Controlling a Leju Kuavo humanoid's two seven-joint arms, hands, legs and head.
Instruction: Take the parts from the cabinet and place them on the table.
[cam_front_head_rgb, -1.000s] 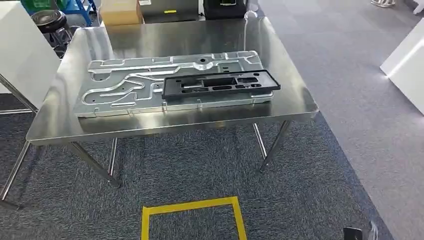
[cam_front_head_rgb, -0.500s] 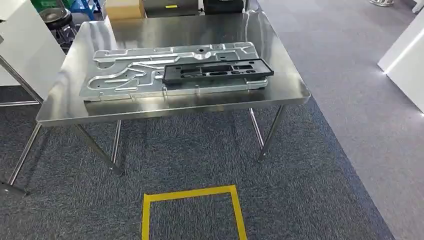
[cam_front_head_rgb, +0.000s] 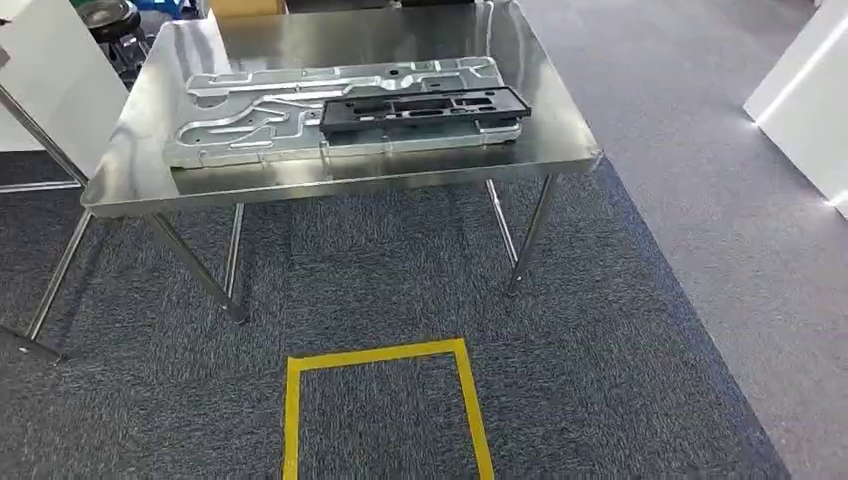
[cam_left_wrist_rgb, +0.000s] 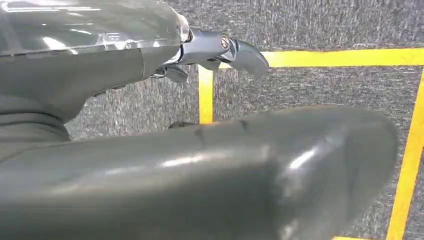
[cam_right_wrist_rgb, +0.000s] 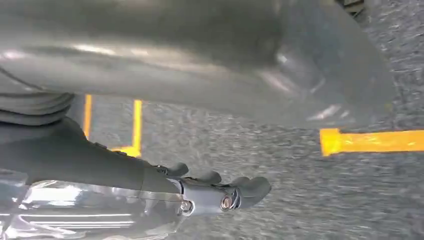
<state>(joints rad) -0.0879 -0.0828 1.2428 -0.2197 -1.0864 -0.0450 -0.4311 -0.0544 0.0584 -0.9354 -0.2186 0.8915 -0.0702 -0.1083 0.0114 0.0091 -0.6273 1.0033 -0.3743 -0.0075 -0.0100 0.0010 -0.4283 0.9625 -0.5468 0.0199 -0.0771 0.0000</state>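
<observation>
Parts were already lying on the steel table: a big silver metal plate with raised channels, and a black frame that rested on top of the plate, toward its right half. Both were flat. The long axis of each one ran from left to right across the table, parallel to the near edge, and the right end of the black frame reached about the right end of the plate.

From this I judged that at least two parts were placed, so this portion of the task looked done. The cabinet was not visible, so I could not say whether more parts waited there; if yes, another trip was left.

The left hand hung down above the grey carpet and the yellow tape square. Its fingers were slightly bent and apart, and nothing was in them. The right hand hung the same way over the carpet, with fingers loose and carrying nothing. Both hands were well apart from the table and the parts.
</observation>
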